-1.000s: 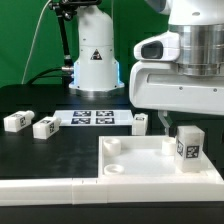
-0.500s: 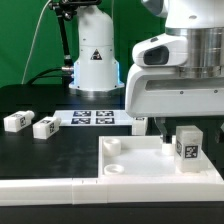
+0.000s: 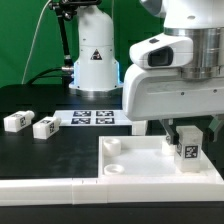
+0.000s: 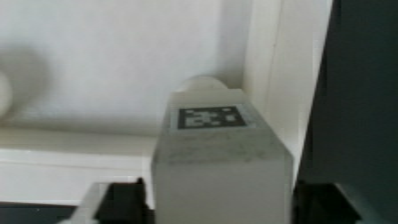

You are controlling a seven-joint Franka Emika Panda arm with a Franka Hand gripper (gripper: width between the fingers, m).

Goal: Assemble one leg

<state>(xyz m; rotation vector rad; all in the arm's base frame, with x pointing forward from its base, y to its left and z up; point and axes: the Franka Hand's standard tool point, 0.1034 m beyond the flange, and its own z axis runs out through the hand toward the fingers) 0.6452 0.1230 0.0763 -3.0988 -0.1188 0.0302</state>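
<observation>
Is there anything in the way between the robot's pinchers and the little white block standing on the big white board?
Nothing visible is in the way. In the wrist view the leg stands upright right between the fingers of the gripper. In the exterior view the gripper straddles the leg on the panel.

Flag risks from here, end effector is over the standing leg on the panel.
1. The end effector straddles the leg but contact isn't visible; an off-centre close could tip it.
2. The leg's base is visible in the exterior view, but its seating in the panel can't be confirmed.
3. The three loose legs lie apart, likely unaffected.
</observation>
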